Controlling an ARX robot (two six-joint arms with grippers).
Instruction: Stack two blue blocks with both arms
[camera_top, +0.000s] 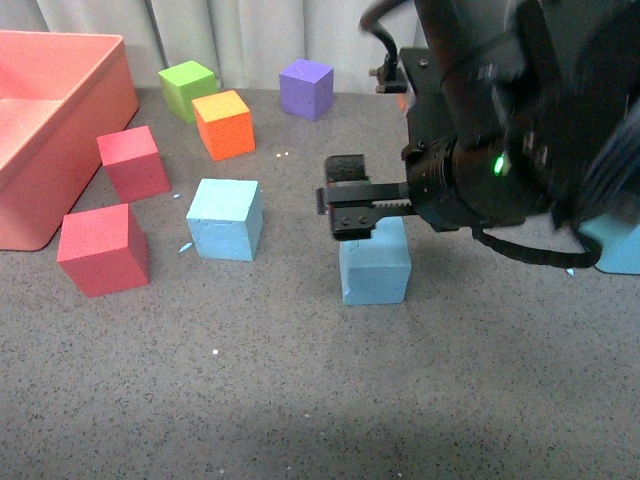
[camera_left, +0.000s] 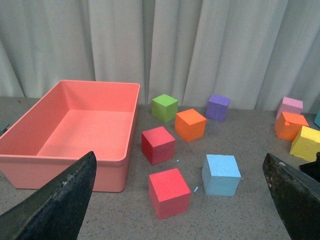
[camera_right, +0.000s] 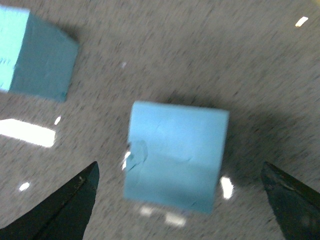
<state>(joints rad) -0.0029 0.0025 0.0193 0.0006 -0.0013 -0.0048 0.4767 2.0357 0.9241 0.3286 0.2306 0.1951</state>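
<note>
Two sky-blue blocks rest apart on the grey table. One blue block (camera_top: 225, 218) is left of centre and also shows in the left wrist view (camera_left: 221, 174). The other blue block (camera_top: 375, 268) sits under my right gripper (camera_top: 348, 197), which hovers open just above it. In the right wrist view this block (camera_right: 175, 155) lies between the spread fingers (camera_right: 70, 205), untouched, with the first block (camera_right: 35, 50) further off. My left gripper (camera_left: 177, 212) is open and empty, above the table. It is out of the front view.
A salmon bin (camera_top: 60, 110) stands at the far left. Two red cubes (camera_top: 103, 248) (camera_top: 133, 162), an orange cube (camera_top: 224, 124), a green cube (camera_top: 187, 88) and a purple cube (camera_top: 306, 88) lie around. Pink, orange and yellow cubes (camera_left: 306, 142) lie right. A light blue thing (camera_top: 620, 250) shows behind the right arm.
</note>
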